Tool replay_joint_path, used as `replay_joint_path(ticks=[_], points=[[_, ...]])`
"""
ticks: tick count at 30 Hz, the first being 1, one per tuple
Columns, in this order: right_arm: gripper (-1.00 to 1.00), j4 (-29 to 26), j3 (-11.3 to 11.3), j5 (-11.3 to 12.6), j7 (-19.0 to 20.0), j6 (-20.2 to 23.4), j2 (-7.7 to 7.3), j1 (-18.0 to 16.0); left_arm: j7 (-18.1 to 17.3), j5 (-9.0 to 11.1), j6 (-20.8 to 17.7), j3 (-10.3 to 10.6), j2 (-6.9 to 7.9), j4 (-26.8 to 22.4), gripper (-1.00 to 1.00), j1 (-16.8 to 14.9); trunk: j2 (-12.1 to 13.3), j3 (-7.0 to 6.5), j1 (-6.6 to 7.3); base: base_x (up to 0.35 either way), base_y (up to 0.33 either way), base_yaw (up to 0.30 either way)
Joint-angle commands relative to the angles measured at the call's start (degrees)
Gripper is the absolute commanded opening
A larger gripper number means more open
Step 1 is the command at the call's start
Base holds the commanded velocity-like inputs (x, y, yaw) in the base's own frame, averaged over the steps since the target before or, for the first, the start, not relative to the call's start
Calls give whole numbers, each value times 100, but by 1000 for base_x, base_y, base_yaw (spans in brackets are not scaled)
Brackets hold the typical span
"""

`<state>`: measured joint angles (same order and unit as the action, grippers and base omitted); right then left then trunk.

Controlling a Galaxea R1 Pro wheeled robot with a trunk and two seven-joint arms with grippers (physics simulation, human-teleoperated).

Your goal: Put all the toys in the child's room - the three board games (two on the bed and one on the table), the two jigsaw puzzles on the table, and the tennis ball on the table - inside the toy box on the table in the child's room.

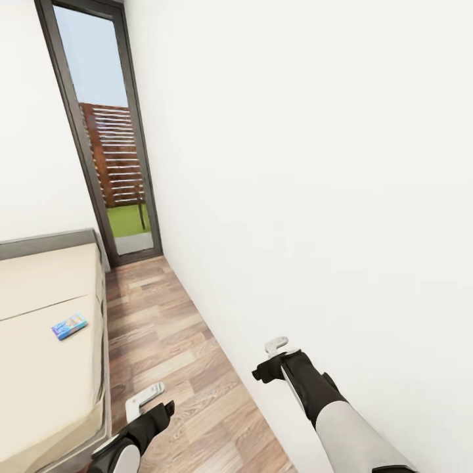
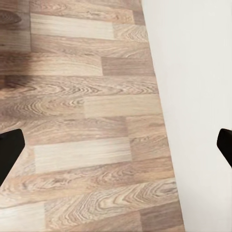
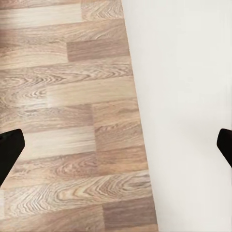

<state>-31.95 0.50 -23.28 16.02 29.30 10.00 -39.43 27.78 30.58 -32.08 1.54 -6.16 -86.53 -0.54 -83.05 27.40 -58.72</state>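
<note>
Ahead, I see a small blue game (image 1: 69, 326) lying on the bed (image 1: 39, 381). Beside the bed, my left pincer (image 1: 146, 398) and right pincer (image 1: 276, 344) hang over the floor (image 1: 177, 355), both spread open and empty.

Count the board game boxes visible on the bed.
1. A small flat blue rectangular board game box lies on the cream bed, near its floor-side edge. The bed runs out of frame, so another may be hidden.

Wood-plank floor (image 1: 171, 355) w/ satin sheen, matt white wall (image 1: 315, 164)
</note>
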Motion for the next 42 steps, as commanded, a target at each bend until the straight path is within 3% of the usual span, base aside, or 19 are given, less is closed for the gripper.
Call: replay_joint_path(ticks=[1, 29, 42], points=[[100, -13, 1, -61, 42, 28, 0, -2, 56, 60, -9, 5, 0, -8, 100, -2, -3, 7, -1, 102, -3, 141], [100, -13, 12, -65, 33, 131, 0, -26, 56, 62, -8, 9, -8, -29, 100, 10, -3, 7, -1, 14, 2, 282], [100, -13, 12, -63, 33, 154, 0, -21, 61, 62, 208, 13, 0, -30, 100, 15, -3, 7, -1, 249, 72, 297]])
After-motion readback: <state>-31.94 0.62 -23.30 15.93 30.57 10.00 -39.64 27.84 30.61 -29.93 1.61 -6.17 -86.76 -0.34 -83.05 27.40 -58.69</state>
